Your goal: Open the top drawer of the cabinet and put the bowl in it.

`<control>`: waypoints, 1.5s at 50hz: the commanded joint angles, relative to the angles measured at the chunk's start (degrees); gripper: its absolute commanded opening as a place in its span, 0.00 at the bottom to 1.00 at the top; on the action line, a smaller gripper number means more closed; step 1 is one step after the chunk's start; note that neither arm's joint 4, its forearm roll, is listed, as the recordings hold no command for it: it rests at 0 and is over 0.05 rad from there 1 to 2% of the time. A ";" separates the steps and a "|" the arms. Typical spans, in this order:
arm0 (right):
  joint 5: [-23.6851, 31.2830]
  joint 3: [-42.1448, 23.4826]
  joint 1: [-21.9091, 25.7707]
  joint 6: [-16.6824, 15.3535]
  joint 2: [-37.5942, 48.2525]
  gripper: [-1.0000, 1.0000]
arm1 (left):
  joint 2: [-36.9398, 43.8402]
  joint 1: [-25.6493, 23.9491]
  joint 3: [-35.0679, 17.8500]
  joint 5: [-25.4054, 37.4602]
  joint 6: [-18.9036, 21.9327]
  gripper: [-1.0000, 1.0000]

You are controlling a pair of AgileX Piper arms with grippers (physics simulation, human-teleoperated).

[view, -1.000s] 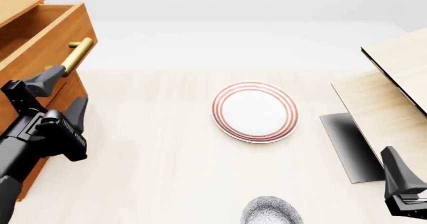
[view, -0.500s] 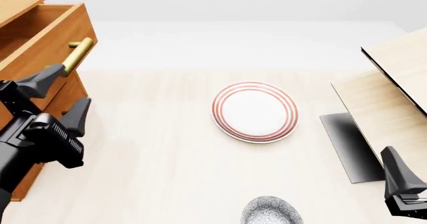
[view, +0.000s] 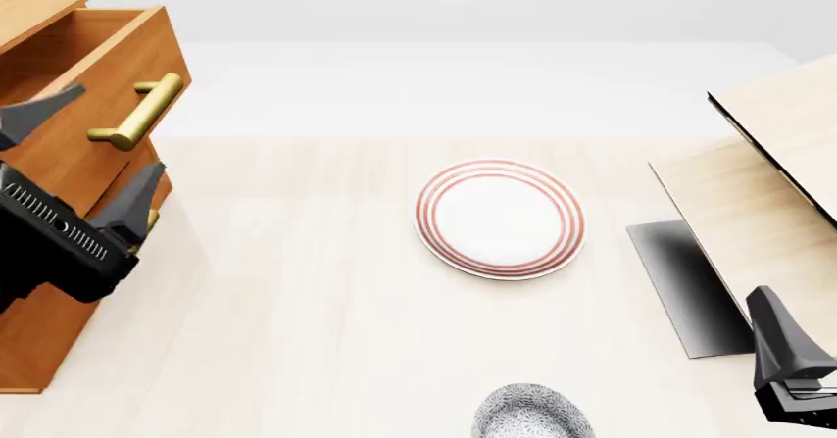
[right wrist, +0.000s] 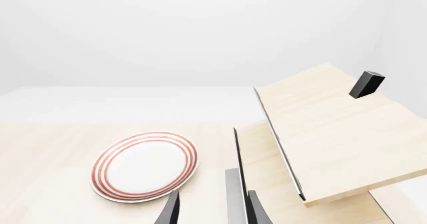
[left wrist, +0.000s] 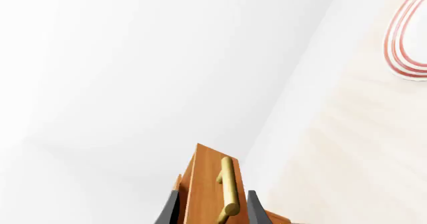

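The cabinet (view: 53,291) stands at the table's left edge, and its top drawer (view: 92,75) is pulled out, its brass handle (view: 137,112) free. My left gripper (view: 89,149) is open just short of the handle and touches nothing. In the left wrist view the drawer front (left wrist: 208,184) and the handle (left wrist: 228,191) show between the fingers (left wrist: 171,210). The speckled bowl (view: 530,414) sits on the table at the near edge, right of centre. My right gripper (view: 782,345) is open and empty at the near right, well to the bowl's right.
A white plate with red rings (view: 500,218) lies mid-table, also seen as the plate (right wrist: 143,165) in the right wrist view. A pale wooden box (view: 759,193) with a raised lid (right wrist: 333,129) fills the right side.
My left gripper has moved up toward the brass handle, staying open. The drawer stays pulled out. The right arm, bowl and plate have not moved.
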 commanded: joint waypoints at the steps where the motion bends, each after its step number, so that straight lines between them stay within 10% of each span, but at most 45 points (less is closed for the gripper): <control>1: 0.02 0.03 0.00 0.00 -0.09 1.00 | -4.63 2.15 -5.21 12.00 -8.93 1.00; 25: 0.01 0.03 0.02 0.00 -0.11 1.00 | -3.63 7.20 -19.41 31.08 -27.96 1.00; 75: 0.02 0.03 0.01 0.05 -0.03 1.00 | 13.76 13.51 -41.48 48.11 -46.58 1.00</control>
